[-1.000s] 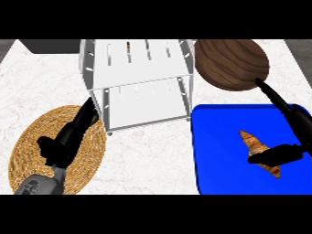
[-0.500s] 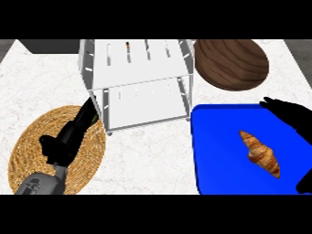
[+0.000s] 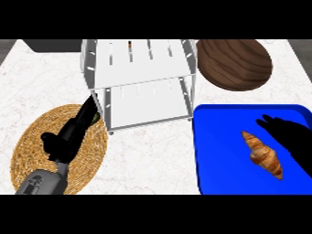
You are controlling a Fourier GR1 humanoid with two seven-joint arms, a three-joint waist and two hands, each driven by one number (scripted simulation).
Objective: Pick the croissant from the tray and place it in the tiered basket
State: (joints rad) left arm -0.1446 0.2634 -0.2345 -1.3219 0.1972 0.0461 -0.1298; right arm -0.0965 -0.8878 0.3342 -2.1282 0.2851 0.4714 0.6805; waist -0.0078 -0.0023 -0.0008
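A golden-brown croissant (image 3: 263, 154) lies on the blue tray (image 3: 219, 151) at the right front. My right hand (image 3: 298, 144) hovers just right of it, fingers straight and pointing up the tray, apart from the pastry. The white tiered basket (image 3: 141, 77) stands at the back centre, left of the tray. My left hand (image 3: 70, 132) rests open over the woven mat, fingers stretched toward the basket's front left leg.
A round woven mat (image 3: 30, 151) lies at the left front under my left forearm. A dark wooden oval board (image 3: 236, 64) sits behind the tray. A dark grey box (image 3: 53, 45) shows at the back left corner of the marble counter.
My right hand has lifted off the croissant and swung to the tray's right side, fingers now straight. The croissant lies uncovered on the tray. The left hand stays put.
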